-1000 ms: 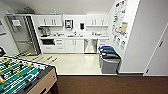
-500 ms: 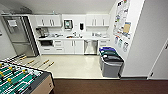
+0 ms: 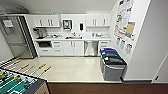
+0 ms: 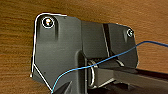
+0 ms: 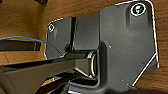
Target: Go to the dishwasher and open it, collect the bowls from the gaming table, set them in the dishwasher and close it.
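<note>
The stainless-steel-fronted built-in dishwasher [image 3: 90, 48] stands at twelve o'clock under the white counter surface [image 3: 75, 38], beyond pale floor (bins at two o'clock). Drive straight, skirting the green-field foosball table [image 3: 17, 83]. End effector states: cannot tell.

High head view toward kitchenette; wrists floorward.

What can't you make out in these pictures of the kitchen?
- Stainless-steel-fronted dishwasher under the white counter, head view: too far and blurred to see its handle or any door gap.
- Green-field football table, head view: cut off by the picture's edge.
- Papers on the white wall: print too small to read.
- Both wrist views: the robot's dark plate hides the jaws.
</note>
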### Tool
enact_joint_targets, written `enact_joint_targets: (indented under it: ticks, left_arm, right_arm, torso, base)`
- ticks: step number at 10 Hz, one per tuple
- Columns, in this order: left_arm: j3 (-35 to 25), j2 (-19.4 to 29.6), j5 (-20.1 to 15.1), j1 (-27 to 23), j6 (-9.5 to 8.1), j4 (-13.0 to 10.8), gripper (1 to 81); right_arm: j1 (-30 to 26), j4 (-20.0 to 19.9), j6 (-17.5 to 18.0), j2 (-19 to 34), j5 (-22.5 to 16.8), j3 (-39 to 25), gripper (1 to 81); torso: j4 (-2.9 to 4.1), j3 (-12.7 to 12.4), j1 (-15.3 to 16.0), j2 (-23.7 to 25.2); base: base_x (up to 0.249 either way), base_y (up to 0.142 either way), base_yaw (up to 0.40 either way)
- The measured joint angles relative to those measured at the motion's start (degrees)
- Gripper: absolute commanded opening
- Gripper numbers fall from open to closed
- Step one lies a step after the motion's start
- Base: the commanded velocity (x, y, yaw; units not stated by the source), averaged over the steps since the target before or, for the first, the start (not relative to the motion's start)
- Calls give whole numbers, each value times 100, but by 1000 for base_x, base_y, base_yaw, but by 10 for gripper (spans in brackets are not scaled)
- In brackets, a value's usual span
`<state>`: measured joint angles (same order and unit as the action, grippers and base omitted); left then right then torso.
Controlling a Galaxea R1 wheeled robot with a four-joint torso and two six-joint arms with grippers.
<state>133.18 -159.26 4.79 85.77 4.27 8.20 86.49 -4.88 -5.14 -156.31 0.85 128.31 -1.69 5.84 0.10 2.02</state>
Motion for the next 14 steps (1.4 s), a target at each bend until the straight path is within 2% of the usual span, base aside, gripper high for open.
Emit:
enact_joint_targets:
  ticks: [14]
  left_arm:
    - [15,-105,6,0,0,-72,811]
  right_arm:
    - [-20,0,-4,-28,57,6,811]
  torso:
    - [0,0,0,-2]
  base:
    - [275,0,0]
